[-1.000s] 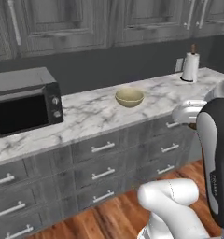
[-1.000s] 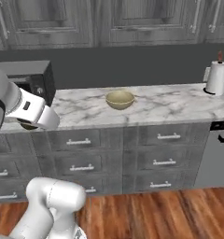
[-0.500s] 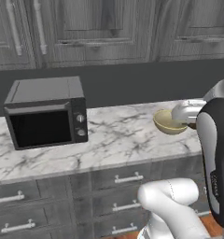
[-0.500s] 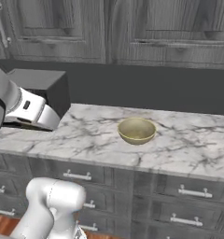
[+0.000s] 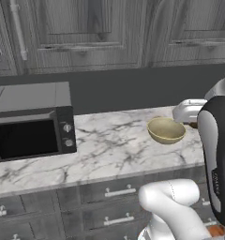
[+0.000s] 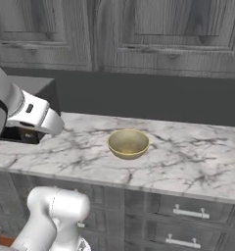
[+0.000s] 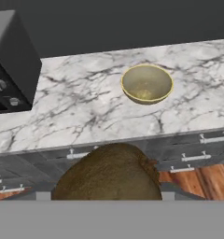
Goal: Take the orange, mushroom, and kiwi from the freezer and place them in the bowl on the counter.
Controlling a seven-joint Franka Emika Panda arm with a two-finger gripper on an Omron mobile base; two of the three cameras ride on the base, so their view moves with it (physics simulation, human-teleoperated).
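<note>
While the arm hangs out in front of the cabinets, these are the notes.

Kiwi: kiwi [image 7: 109, 172], a brown fuzzy lump, sits large at the bottom of the hand view, right at the gripper [image 7: 104, 198].
Fingers: the tips are hidden behind the fruit; it sits between the jaws and looks clamped by them, held partway apart by its width.
Gripper position: off the counter's front edge, above the drawer fronts and wood floor [image 7: 198, 182] in the hand view.
Bowl: bowl [image 5: 166, 130], round, yellowish-tan, upright on the counter [image 5: 109, 150]; its inside looks bare.
Bowl vs kiwi: well apart; the bowl lies beyond the counter edge, up and to the right of the fruit in the hand view.
Counter: white marble with grey veins, over dark grey drawers [image 6: 188, 215] with silver bar handles.
Microwave: black microwave [image 5: 32, 122] on the counter, well apart from the bowl, door shut.
Arm: white wrist link [image 6: 36, 115] reaches in from the left of the right base view, short of the bowl.
Backdrop: grey panelled upper cabinets [image 6: 139, 29] above a dark wall strip.
</note>
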